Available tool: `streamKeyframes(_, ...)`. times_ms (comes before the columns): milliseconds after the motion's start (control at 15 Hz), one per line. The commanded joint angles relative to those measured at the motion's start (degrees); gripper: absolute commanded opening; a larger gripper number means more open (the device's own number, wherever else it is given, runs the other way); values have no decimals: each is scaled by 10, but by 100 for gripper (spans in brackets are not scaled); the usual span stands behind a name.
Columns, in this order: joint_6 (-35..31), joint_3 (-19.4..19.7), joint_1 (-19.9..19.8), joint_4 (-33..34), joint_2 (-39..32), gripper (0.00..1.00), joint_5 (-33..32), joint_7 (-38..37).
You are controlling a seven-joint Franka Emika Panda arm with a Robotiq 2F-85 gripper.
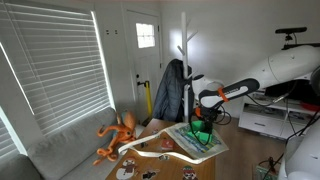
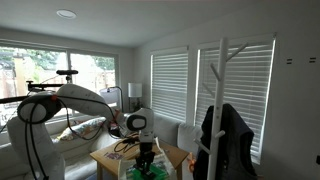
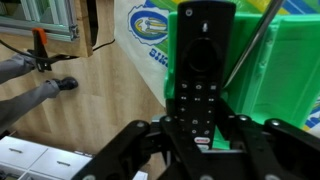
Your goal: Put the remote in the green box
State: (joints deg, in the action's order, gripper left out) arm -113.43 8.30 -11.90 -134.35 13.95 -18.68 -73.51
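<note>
In the wrist view my gripper [image 3: 200, 140] is shut on a black remote [image 3: 203, 60], which points away from me over the bright green box [image 3: 290, 70]. The remote's far end lies above the box's left wall. In both exterior views the gripper [image 1: 203, 118] [image 2: 146, 152] hangs just above the green box [image 1: 201, 134] [image 2: 148, 173] on the wooden table. The remote is too small to make out in the exterior views.
An orange octopus plush [image 1: 120, 133] sits on the grey sofa beside the table. A white printed bag [image 1: 200, 146] [image 3: 145, 30] lies under the box. Stickers and small items lie on the table [image 1: 160, 160]. A coat rack with a dark jacket [image 1: 171, 90] stands behind. Wood floor [image 3: 90, 100] shows below.
</note>
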Motion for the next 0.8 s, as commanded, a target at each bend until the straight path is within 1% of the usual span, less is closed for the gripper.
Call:
streamKeyframes(0, 1, -12, -4, -1, 0, 68, 3, -6)
streamKeyframes(67, 1, -14, -4, -1, -1, 73, 3, -6)
streamKeyframes(267, 2, -17, -5, 2, 0, 95, 0, -10)
streamKeyframes(333, -2, -15, -7, 3, 2, 99, 1, -12)
streamKeyframes(533, -39, 5, -15, 5, 20, 100, 40, -9)
streamKeyframes(600, -19, -10, -11, 6, 2, 100, 13, -12)
streamKeyframes(733, -31, -3, -17, 9, 8, 100, 24, -11)
